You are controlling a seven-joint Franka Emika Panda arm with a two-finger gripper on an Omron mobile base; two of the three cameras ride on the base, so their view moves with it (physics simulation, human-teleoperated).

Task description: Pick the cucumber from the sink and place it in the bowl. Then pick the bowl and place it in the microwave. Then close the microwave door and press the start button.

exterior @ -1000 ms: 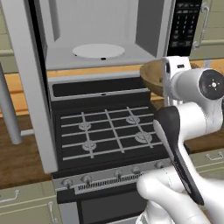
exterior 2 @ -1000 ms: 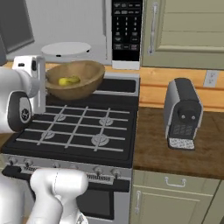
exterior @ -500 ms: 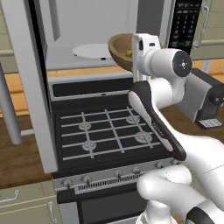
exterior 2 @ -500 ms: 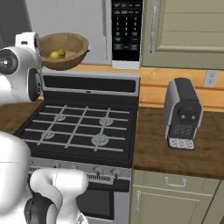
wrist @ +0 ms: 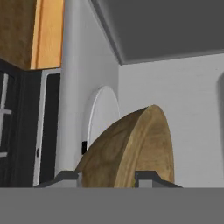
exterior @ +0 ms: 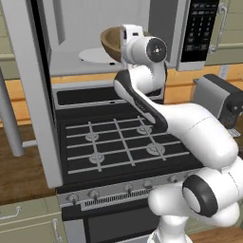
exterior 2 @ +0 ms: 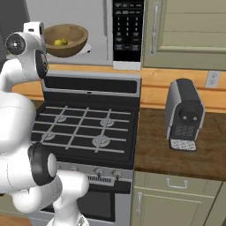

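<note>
Kitchen, open microwave (exterior: pixel 95 28) above stove (exterior 2: pixel 88 128).
Gripper (wrist: pixel 107 176) clamped on bowl (exterior 2: pixel 66 39) rim; bowl, cucumber (exterior 2: pixel 60 42) inside, now farther in, over turntable (exterior: pixel 95 55).

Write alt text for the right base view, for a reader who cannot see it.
A white robot arm holds a wooden bowl with a yellow-green cucumber inside at the open microwave, above its white turntable. Below is a black gas stove; to the right, a coffee machine stands on a wooden counter.
</note>
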